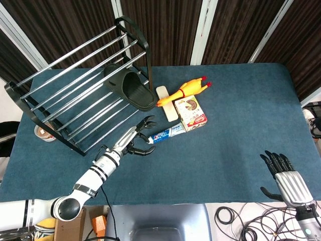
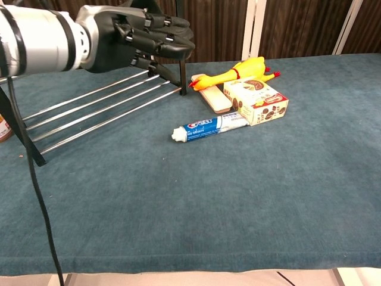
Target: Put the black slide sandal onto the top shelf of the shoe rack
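Observation:
The black slide sandal [image 1: 129, 88] lies on the top rails of the black and chrome shoe rack [image 1: 75, 60], near its right end, its toe overhanging the end frame. My left hand [image 1: 137, 141] hovers away from the rack over the blue tabletop, just left of the toothpaste, fingers spread and slightly curled, holding nothing. In the chest view the left hand [image 2: 141, 37] fills the upper left and hides most of the sandal. My right hand [image 1: 286, 179] stays at the table's front right corner with its fingers extended and nothing in them.
A yellow rubber chicken [image 1: 183, 90], a cream flat board [image 1: 167, 106], a cookie box [image 1: 191, 113] and a toothpaste tube [image 1: 166, 134] lie right of the rack. A small tin [image 1: 43, 133] sits behind the rack's left foot. The rack's lower rails [image 2: 95, 113] reach toward the table's middle.

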`<action>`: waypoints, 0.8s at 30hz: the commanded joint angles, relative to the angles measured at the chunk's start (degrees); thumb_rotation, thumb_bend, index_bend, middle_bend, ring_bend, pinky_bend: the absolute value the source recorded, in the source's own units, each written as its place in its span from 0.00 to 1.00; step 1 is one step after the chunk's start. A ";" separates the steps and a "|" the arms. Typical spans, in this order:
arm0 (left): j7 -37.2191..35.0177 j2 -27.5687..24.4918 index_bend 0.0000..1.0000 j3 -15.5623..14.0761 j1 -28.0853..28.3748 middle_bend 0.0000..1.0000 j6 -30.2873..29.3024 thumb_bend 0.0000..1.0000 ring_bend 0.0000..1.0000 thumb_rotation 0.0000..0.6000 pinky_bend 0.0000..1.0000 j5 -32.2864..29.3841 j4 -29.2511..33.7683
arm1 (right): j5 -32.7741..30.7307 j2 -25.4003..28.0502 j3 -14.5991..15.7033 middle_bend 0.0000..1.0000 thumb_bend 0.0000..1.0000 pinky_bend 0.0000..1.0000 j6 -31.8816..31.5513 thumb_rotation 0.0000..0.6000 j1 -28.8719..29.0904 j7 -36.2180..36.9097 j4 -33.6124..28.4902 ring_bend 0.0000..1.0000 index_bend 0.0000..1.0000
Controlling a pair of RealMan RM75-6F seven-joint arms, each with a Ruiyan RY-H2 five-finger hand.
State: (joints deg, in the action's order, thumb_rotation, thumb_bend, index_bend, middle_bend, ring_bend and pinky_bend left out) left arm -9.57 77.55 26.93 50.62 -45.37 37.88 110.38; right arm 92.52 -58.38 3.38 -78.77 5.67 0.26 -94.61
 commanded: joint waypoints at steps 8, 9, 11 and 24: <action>-5.01 4.40 0.00 0.63 1.71 0.04 2.44 0.34 0.01 1.00 0.31 6.50 -10.26 | 0.44 0.72 0.03 0.00 0.16 0.00 -0.69 1.00 -0.16 2.00 0.36 0.00 0.00; -5.54 4.32 0.00 0.76 1.69 0.03 2.75 0.34 0.01 1.00 0.31 6.58 -10.47 | 0.46 0.72 0.05 0.00 0.16 0.00 -0.64 1.00 -0.14 1.99 0.34 0.00 0.00; -6.37 4.14 0.00 0.89 1.73 0.03 3.35 0.34 0.01 1.00 0.31 6.92 -11.05 | 0.44 0.70 0.06 0.00 0.16 0.00 -0.60 1.00 -0.14 1.91 0.30 0.00 0.00; -11.64 4.94 0.00 1.52 2.62 0.02 7.12 0.34 0.00 1.00 0.26 9.61 -14.24 | 0.13 0.68 -0.05 0.00 0.16 0.00 -0.33 1.00 -0.06 1.71 0.14 0.00 0.00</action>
State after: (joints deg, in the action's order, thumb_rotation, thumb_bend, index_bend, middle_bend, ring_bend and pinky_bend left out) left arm -20.71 82.11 28.24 53.04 -38.41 47.00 96.66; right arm 92.65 -57.71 3.33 -79.10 5.62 1.95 -94.47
